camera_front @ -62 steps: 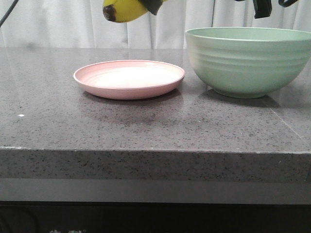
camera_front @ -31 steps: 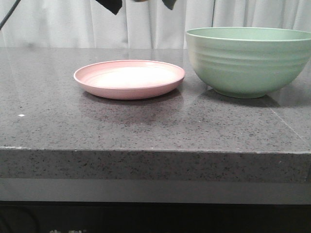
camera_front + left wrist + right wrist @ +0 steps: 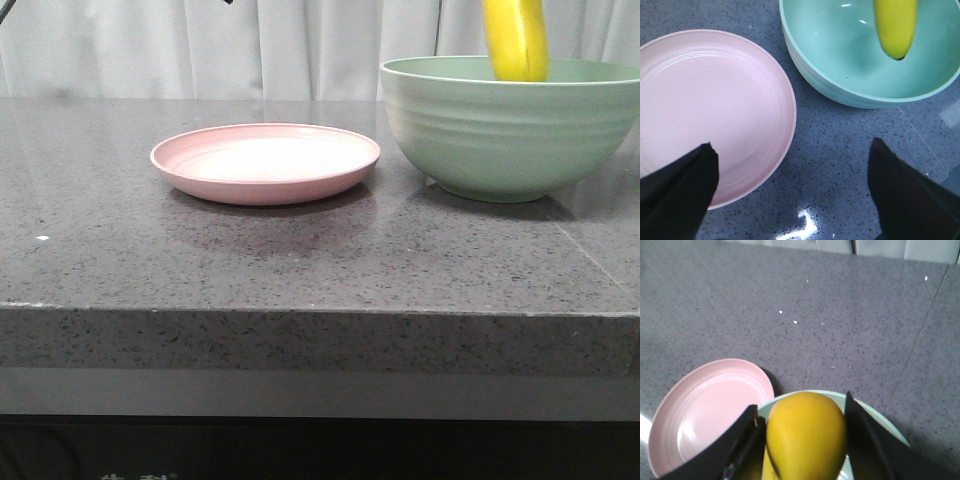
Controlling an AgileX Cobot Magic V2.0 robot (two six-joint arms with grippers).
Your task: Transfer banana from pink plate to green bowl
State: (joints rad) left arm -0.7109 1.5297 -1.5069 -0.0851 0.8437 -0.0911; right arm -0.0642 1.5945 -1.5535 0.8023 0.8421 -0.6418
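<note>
We see a grey speckled bench [image 3: 300, 260] with a pale pink plate [image 3: 265, 163] sitting toward its middle and a large mint-green bowl [image 3: 510, 125] just beside it, toward the bench's right edge. Plate and bowl stand close but apart.

The plate is bare. The banana [image 3: 516, 38] hangs nearly upright over the bowl, its lower end dipping below the rim line in the front view. From the left wrist view, its dark tip is above the bowl's inside, and we cannot tell for sure whether it touches the bottom; it looks to be in the air.

The right pincer [image 3: 802, 440] is clamped on the banana, one dark finger on each side of the yellow fruit, with the bowl directly beneath. The left pincer [image 3: 790, 200] holds nothing; its two dark fingers are spread wide apart, above the bench between plate and bowl.

We judge the task to be mostly done: the fruit is off the plate and carried over to the bowl. What is left, as far as we can judge, is to lower it a little more if needed, let it go so it rests inside the bowl, and draw the right arm clear.
</note>
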